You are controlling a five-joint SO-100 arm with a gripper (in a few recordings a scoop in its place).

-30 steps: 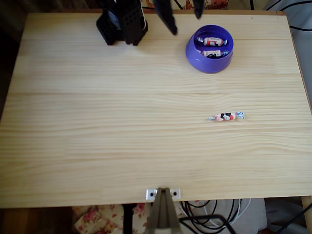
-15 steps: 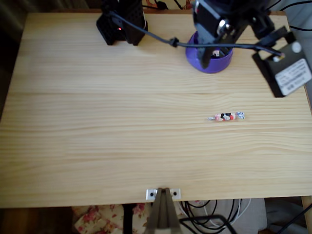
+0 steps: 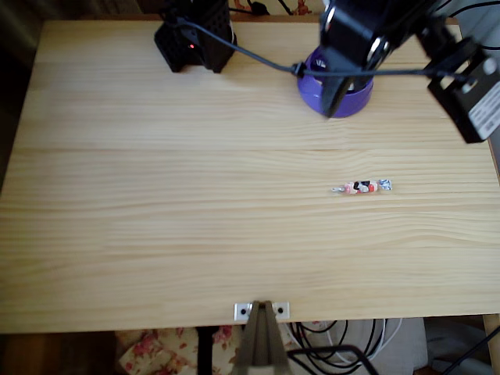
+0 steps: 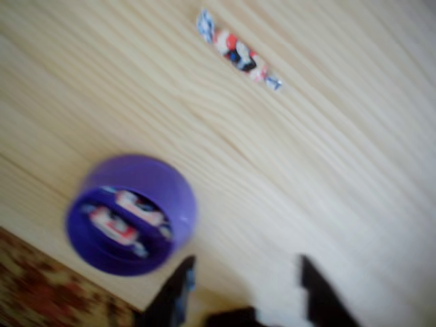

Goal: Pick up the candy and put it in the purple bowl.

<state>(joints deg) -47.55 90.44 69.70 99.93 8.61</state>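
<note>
A pink-red and white wrapped candy [image 3: 361,187] lies on the wooden table, right of centre in the overhead view; it appears near the top in the wrist view [image 4: 238,49]. The purple bowl [image 3: 316,92] stands at the back right, mostly covered by the black arm overhead. In the wrist view the purple bowl [image 4: 167,184] holds two wrapped candies. My gripper [image 4: 245,289] hangs above the table beside the bowl, open, with nothing between its dark fingers. In the overhead view one fingertip [image 3: 337,95] points down over the bowl's front wall.
The arm's black base [image 3: 195,35] stands at the table's back edge, with a cable running to the arm. A metal clamp [image 3: 262,311] sits on the front edge. Cables and flowered cloth lie below the table front. Bare wood [image 3: 156,195] spreads across the left and centre.
The arm swung in from the back edge over the purple bowl, covering it from above, then shifted slightly right. The candy on the table has not moved.
</note>
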